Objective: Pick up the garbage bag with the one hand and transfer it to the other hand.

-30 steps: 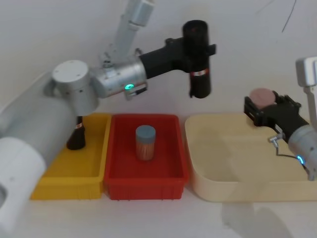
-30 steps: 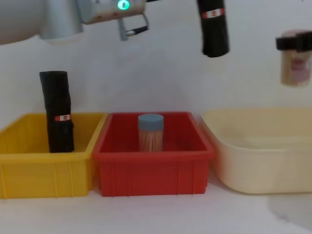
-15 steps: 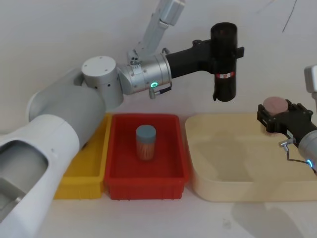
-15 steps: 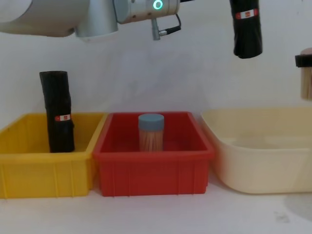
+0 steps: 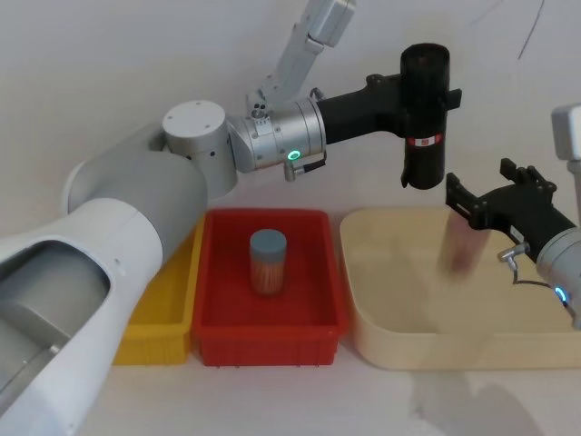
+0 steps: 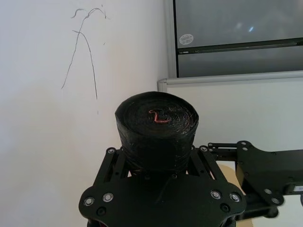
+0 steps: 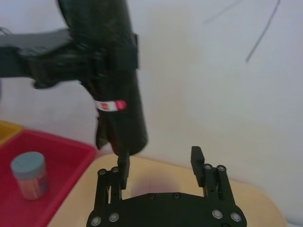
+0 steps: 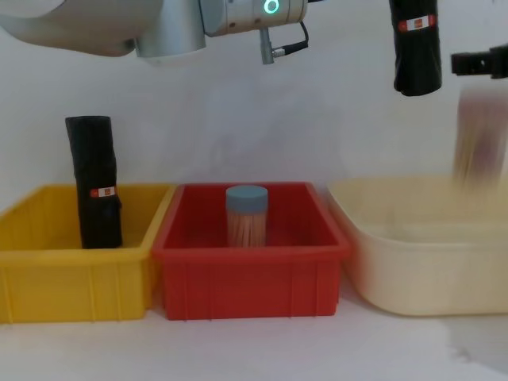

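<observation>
Rightward since a second ago, the black cylindrical garbage bag roll hangs upright, clamped in the green-ringed left gripper, just left of the blue-ringed right gripper, whose fingers stand spread, a blurred jar dropping into the cream plastic tub.

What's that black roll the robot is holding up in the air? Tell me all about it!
The garbage bag is a black roll of tightly wound plastic with a thin white band marked red. It hangs upright in the air, clamped around its upper half by the left end effector, near the cream tub. Nothing else touches it.
</observation>
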You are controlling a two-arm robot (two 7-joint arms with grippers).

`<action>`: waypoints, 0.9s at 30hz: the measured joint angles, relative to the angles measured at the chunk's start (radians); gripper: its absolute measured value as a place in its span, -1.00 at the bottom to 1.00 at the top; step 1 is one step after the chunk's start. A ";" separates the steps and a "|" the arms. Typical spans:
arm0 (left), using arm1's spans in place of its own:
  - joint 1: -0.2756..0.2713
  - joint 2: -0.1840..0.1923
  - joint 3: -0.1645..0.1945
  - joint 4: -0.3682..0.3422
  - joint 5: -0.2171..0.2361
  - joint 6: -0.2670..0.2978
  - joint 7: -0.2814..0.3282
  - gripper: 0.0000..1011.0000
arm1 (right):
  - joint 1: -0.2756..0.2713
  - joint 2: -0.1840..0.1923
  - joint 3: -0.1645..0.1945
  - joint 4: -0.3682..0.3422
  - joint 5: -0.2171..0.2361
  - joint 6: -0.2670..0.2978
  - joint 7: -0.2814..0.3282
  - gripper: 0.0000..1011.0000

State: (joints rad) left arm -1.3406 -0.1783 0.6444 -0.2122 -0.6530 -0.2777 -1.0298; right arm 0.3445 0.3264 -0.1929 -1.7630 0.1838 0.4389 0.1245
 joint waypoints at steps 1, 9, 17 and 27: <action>-0.001 -0.001 0.000 0.002 0.000 -0.001 -0.001 -0.09 | -0.001 0.000 -0.001 -0.003 0.000 -0.002 0.003 0.57; -0.010 -0.011 0.003 0.022 -0.003 -0.006 -0.007 -0.09 | -0.005 -0.001 -0.005 -0.026 0.004 -0.019 0.021 0.96; -0.015 -0.016 0.005 0.033 -0.004 -0.009 -0.010 -0.09 | -0.008 -0.001 -0.008 -0.038 0.006 -0.028 0.032 0.98; -0.019 -0.019 0.006 0.039 -0.006 -0.011 -0.012 -0.09 | -0.003 -0.003 -0.015 -0.031 0.002 -0.029 0.039 0.98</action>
State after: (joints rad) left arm -1.3593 -0.1969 0.6499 -0.1731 -0.6587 -0.2888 -1.0421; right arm 0.3417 0.3230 -0.2075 -1.7944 0.1857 0.4101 0.1637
